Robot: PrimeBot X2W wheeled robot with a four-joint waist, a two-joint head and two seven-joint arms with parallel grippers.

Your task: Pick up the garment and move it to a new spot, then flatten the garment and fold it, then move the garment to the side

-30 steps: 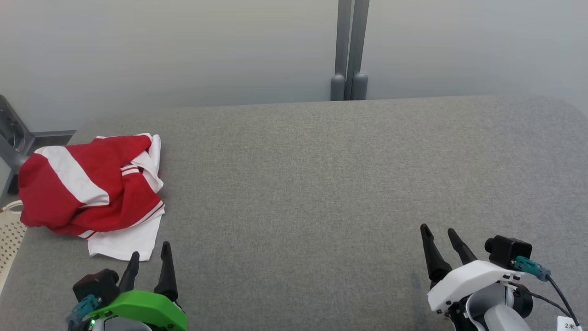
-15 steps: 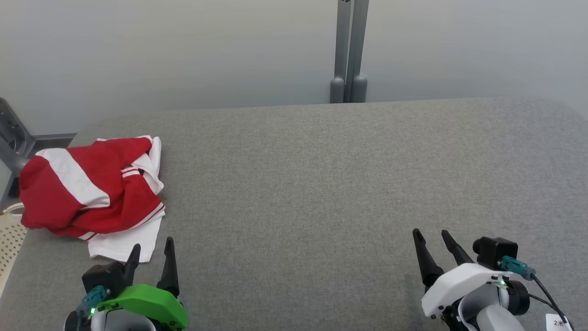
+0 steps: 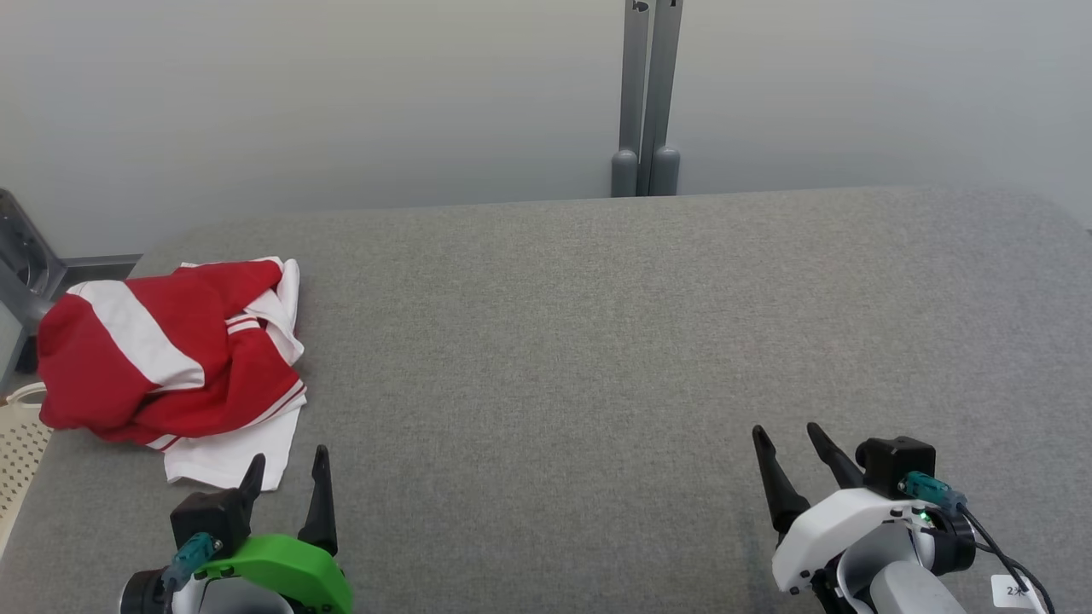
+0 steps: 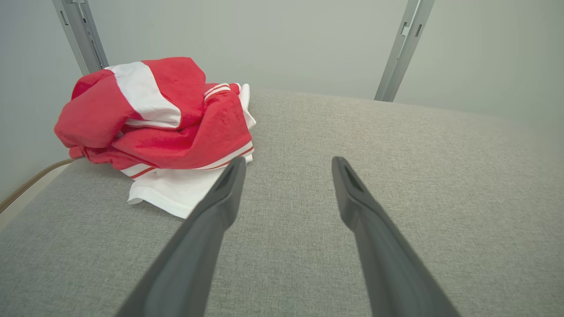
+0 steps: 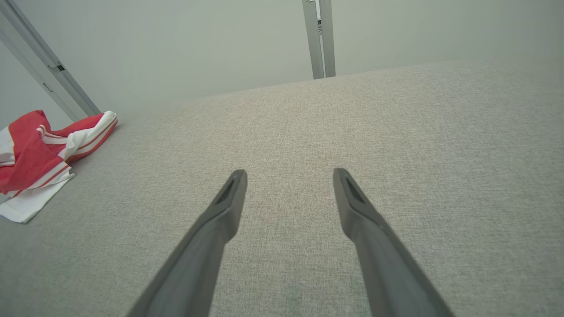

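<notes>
1. Your garment (image 3: 171,358), red with white bands, lies crumpled in a heap at the left end of the grey padded table (image 3: 597,341), near its far-left corner.
2. The head view gives you the outline from above: the red bulk reaches the table's left edge, and a flat white flap points toward the robot.
3. The left wrist view adds height: the red folds are piled up, with the white flap spread flat on the table below them.
4. Your left gripper (image 3: 288,456) sits at the near side of that flap, jaws spread wide and holding nothing. In both views one fingertip overlaps the flap's edge; it is above the cloth, not touching it.
5. Your right gripper (image 3: 783,431) is well apart from the garment at the near right, jaws likewise spread and empty. Its wrist view puts bare table between the fingers and the garment at the far left.
6. Behind the table's far edge stand two grey posts (image 3: 647,102) against a pale wall. A cream perforated basket (image 3: 17,443) sits beside the table's left edge, and a grey metal frame (image 3: 26,273) is behind the garment.
</notes>
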